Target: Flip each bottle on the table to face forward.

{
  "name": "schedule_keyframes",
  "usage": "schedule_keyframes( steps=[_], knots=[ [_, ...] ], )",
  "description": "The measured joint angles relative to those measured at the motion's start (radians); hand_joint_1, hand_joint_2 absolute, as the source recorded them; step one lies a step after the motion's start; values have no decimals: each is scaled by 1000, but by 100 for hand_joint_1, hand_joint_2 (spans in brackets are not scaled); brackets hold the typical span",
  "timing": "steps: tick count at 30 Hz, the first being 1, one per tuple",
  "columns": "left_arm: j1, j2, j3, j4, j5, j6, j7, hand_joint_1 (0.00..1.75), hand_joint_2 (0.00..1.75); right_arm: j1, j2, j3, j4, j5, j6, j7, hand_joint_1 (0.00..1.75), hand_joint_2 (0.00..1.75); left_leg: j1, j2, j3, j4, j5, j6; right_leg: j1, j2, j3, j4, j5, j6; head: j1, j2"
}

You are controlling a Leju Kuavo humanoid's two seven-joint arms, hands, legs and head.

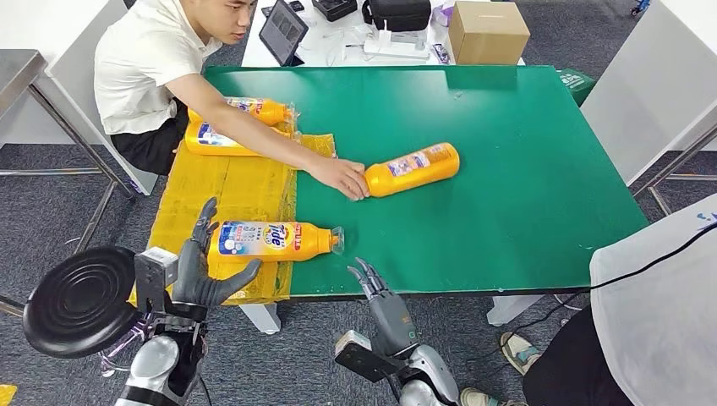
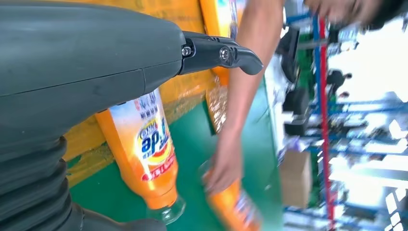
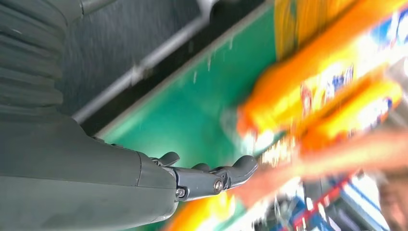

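The left hand (image 1: 200,275) hovers at the near-left corner of the green table (image 1: 524,169), fingers spread apart and holding nothing, poised just behind the base of the nearest bottle (image 1: 272,240). That bottle lies on its side, label up, its base over the yellow cardboard sheet (image 1: 228,190) and its clear cap pointing right onto the green surface. In the left wrist view the same bottle (image 2: 149,154) sits between the hand's fingers and thumb, not touched.

The right hand (image 1: 378,292) reaches up at the table's near edge, fingers extended and apart, empty, well short of any bottle.

Out in the middle, a second bottle (image 1: 413,168) lies on its side, angled, and a person's hand (image 1: 340,177) is on its cap end, the arm stretching in from the far-left side where the person sits. Two more bottles (image 1: 232,127) lie side by side at the far end of the cardboard, behind that arm.

Beyond the table stand a cardboard box (image 1: 487,31) and a tablet (image 1: 281,30) on a white surface. The right wrist view is blurred; orange bottles streak across it.
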Motion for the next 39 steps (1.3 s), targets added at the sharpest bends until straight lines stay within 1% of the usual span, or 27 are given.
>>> schedule_keyframes(
  steps=[3,8,12,16,19,26,33,39],
  knots=[
    [53,-1,20,-55,61,-21,-15,0,175,22,-29,-34,-59,73,-51,36,0,175,0,0,0,0,0,0,0,0,0,0,0,0,0,0],
    [119,-11,36,-119,62,-14,-39,0,175,44,-84,-88,-115,238,-108,122,0,175,0,0,0,0,0,0,0,0,0,-1,0,0,0,0],
    [125,-20,37,-133,50,-10,-45,0,175,28,-133,-131,-116,315,-119,151,0,175,0,0,0,0,0,0,0,0,1,-1,0,0,0,0],
    [118,-28,33,-137,40,-4,-50,0,175,-30,-180,-158,-83,374,-115,164,0,175,0,1,1,0,0,0,0,0,1,-1,1,0,0,0],
    [113,-32,30,-138,42,-5,-50,0,175,-73,-202,-165,-48,411,-114,178,0,175,0,1,2,0,0,0,0,0,2,0,1,0,0,0],
    [110,-36,26,-138,105,-24,-30,0,175,-193,-227,-166,90,508,-114,253,0,175,0,1,1,0,0,0,0,0,1,0,1,0,0,0],
    [106,-41,10,-131,103,-9,-22,0,175,-297,-228,-166,228,508,-56,295,0,175,0,0,1,0,0,1,0,0,2,0,1,0,0,0],
    [98,-45,-3,-117,103,-4,-20,0,175,-356,-222,-166,329,508,-38,316,0,175,0,0,1,0,0,1,0,0,1,0,1,1,0,0]
  ],
)
